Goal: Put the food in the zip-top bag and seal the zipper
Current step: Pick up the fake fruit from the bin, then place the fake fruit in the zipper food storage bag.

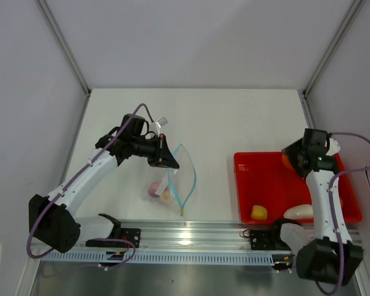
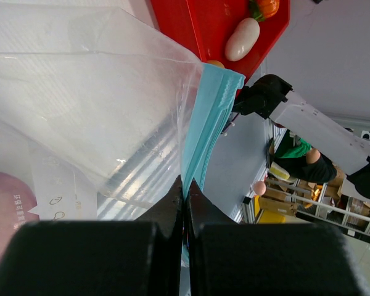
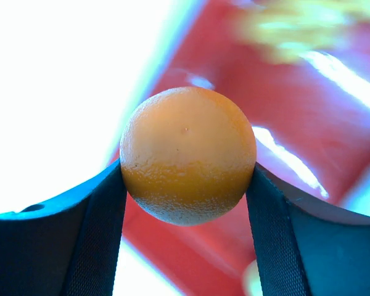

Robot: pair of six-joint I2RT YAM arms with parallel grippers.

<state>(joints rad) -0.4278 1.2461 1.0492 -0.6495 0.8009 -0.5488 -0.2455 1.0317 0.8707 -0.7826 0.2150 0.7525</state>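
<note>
Over red tray [image 1: 265, 179], clamping orange round fruit [image 3: 188, 154] across middle in right pincer [image 3: 186, 176]; seeming light, hard, slippery. Pinching floppy zipper [image 2: 213, 117] in left pincer [image 2: 185, 200].

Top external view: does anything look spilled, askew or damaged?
Nothing stands out. The left gripper pinches the zipper, holding up the zip-top bag with some food inside. The right gripper grips the orange round fruit over the red tray, where a yellow piece and a white piece lie.
</note>
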